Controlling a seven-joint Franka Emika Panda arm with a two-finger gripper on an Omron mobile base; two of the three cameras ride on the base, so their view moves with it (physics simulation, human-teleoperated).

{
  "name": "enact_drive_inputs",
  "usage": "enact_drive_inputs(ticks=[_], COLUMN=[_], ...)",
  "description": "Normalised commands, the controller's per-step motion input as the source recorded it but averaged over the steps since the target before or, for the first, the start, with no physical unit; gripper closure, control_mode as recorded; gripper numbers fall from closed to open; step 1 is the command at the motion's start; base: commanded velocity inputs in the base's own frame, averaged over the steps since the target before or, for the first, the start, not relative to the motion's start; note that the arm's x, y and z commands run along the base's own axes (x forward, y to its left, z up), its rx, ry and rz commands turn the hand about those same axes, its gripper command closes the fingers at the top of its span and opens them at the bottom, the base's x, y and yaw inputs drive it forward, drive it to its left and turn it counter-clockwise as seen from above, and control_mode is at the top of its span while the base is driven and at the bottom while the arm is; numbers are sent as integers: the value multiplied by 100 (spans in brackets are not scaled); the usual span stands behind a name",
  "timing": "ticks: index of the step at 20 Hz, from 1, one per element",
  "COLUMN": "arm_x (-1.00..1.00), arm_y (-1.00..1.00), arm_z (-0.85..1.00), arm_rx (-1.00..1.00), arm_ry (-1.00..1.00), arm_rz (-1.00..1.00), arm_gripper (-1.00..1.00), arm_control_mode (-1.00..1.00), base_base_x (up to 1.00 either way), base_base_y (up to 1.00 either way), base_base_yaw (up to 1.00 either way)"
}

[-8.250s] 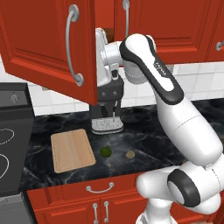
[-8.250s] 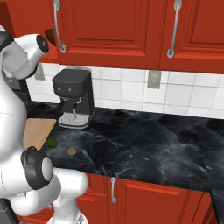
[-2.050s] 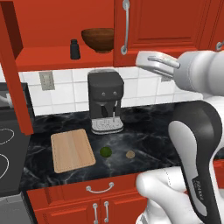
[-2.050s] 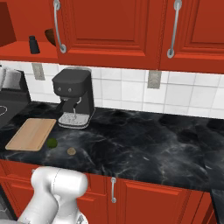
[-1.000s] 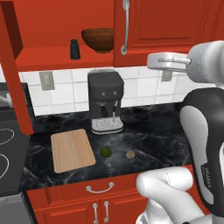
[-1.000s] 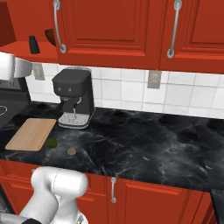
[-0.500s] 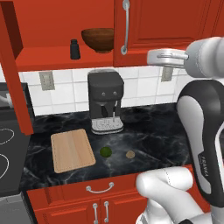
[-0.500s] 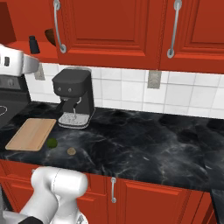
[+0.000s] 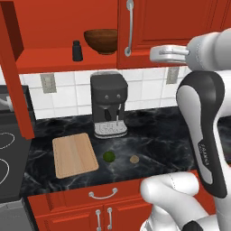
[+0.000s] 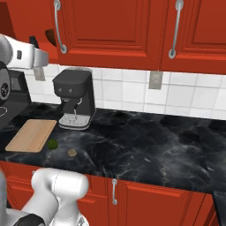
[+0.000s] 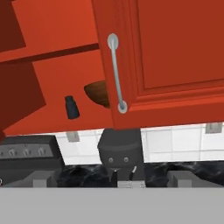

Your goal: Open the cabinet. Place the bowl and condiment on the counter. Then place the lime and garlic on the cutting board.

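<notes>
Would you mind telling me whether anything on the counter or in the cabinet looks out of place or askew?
Nothing looks spilled, tipped or damaged. The lime and garlic lie loose on the counter, right of the cutting board. The cabinet has its left door open, with the bowl and condiment upright on its shelf.

a dark grey coffee machine [image 9: 108, 109] stands on the worktop against the far wall, with a silver drip tray at its foot. the wall behind it is covered in white square tiles [image 9: 142, 90]. a grey wall outlet [image 9: 47, 83] sits on the tiles to the left of the machine, and a second outlet [image 10: 155, 80] sits to its right. at the far left is a stove [image 9: 8, 155] with a dark cooktop, pale ring burners and a raised back panel. below the worktop run red lower cabinets [image 9: 101, 207], a drawer with a short curved silver handle [image 9: 103, 195] above doors with short vertical handles.
</notes>
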Motion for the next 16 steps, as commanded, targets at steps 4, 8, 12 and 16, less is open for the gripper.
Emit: enact_drive_inputs(ticks=[4, 8, 12, 16], arm_x=[22, 16, 16, 17], arm_y=[-8, -13, -4, 0], arm_z=[2, 1, 0, 3], arm_rx=[-4, -2, -1, 0], arm_ry=[0, 0, 1, 3], arm_rz=[0, -1, -4, -4], arm_gripper=[-100, -100, -100, -100], arm_control_mode=[-100, -100, -100, -100], base_base_x=[0, 0, 0, 0], base_base_y=[0, 0, 0, 0], base_base_yaw=[0, 0, 0, 0])
